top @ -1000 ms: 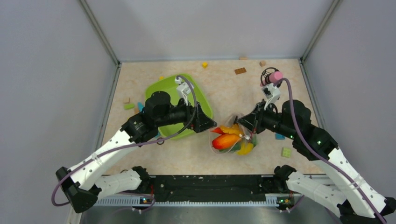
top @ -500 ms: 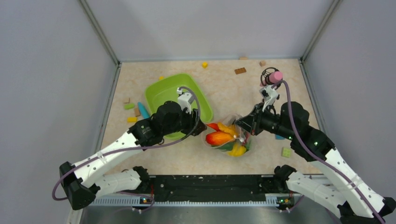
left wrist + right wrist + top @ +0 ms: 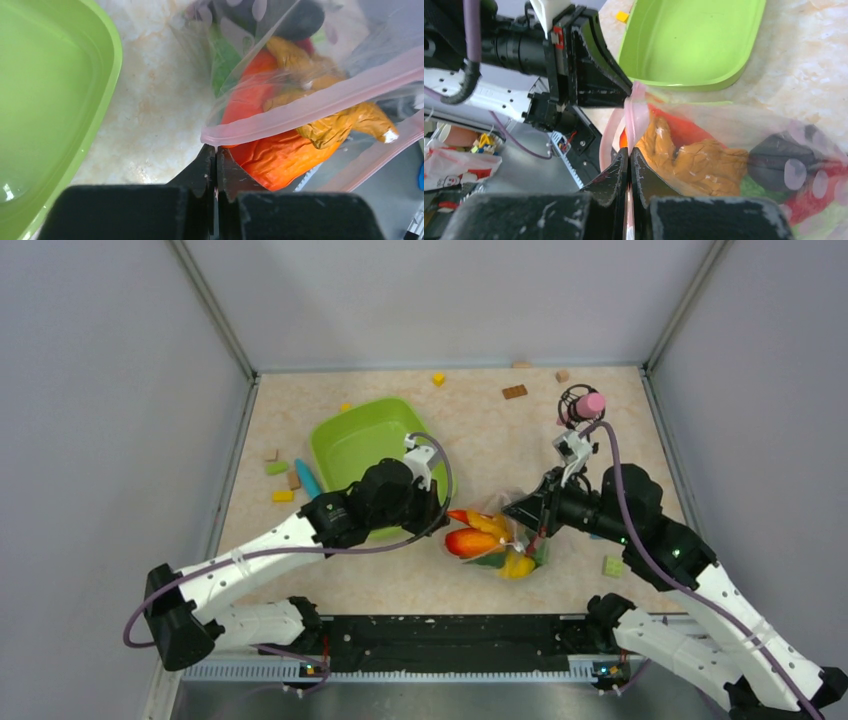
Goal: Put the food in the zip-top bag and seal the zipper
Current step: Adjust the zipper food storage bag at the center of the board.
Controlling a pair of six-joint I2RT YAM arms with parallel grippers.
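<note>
The zip-top bag (image 3: 497, 542) lies on the table between my two grippers, with the food (image 3: 476, 540) inside: an orange piece (image 3: 272, 157), a mustard-yellow piece (image 3: 340, 120), green and dark spotted pieces. Its pink zipper (image 3: 310, 102) runs up to the right, and a second strip (image 3: 380, 150) stands apart below it, so the mouth gapes. My left gripper (image 3: 216, 151) is shut on the zipper's left end (image 3: 443, 514). My right gripper (image 3: 629, 155) is shut on the same pink strip further along (image 3: 510, 510). In the right wrist view, the left gripper's tips meet the strip (image 3: 635, 97).
The lime-green tray (image 3: 355, 445) stands just left of the bag, partly under my left arm. Small blocks lie about: yellow (image 3: 438, 378), brown (image 3: 514, 391), green (image 3: 612, 565), several at the left (image 3: 280, 480). A black, pink-tipped object (image 3: 581, 403) stands at the back right.
My left gripper was already at the bag's left edge and has moved only slightly. The bag shifted slightly; the right gripper kept its hold.
</note>
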